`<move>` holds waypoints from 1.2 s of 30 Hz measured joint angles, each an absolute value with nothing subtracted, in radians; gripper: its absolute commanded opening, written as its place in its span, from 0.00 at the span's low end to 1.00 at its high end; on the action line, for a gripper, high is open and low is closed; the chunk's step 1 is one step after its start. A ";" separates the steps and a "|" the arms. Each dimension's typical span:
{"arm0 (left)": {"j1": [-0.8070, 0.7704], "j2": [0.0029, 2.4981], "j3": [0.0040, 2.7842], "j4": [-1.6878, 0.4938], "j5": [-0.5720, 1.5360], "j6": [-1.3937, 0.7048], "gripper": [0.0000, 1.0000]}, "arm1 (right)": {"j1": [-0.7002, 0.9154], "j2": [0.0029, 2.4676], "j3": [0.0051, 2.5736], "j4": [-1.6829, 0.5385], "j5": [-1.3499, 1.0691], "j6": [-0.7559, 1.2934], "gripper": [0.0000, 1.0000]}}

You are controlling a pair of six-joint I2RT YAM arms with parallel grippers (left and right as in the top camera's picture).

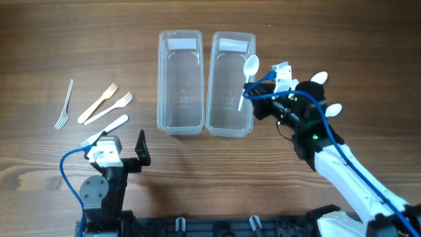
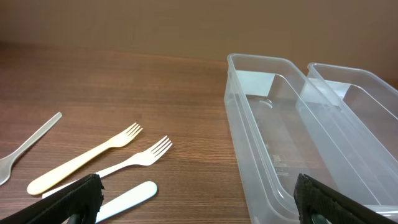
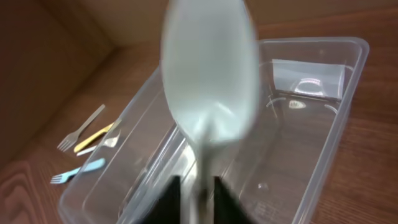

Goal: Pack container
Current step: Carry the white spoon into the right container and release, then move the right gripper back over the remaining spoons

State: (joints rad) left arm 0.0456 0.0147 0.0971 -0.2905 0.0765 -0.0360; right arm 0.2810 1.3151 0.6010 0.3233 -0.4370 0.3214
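Filling the right wrist view, a white spoon (image 3: 210, 81) stands bowl-up between the right gripper (image 3: 196, 199) fingers; whether they are pinching it or parting is hard to tell. At the left of the overhead frame lie a clear fork (image 1: 64, 105), a cream fork (image 1: 98, 103), a white fork (image 1: 107, 110) and a blue-handled fork (image 1: 105, 130), with bare wood around them. Just below them the left gripper (image 1: 141, 150) is spread wide and holds nothing. At upper centre two clear containers (image 1: 179, 82) (image 1: 231, 84) stand side by side, a narrow gap between their long walls, both empty. The spoon hangs over the right container, near its right rim. Two more white spoons (image 1: 327, 94) lie at the right, partly hidden by the arm.
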 measured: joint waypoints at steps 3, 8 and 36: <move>0.046 0.015 0.097 -0.291 0.076 -0.036 1.00 | 0.281 1.329 0.601 0.324 -0.437 0.327 0.57; 0.046 0.015 0.097 -0.291 0.076 -0.036 1.00 | 0.281 1.331 0.657 0.286 -0.467 0.336 0.56; 0.046 0.015 0.097 -0.290 0.076 -0.036 1.00 | -0.248 1.332 0.956 -0.734 -0.133 0.300 0.70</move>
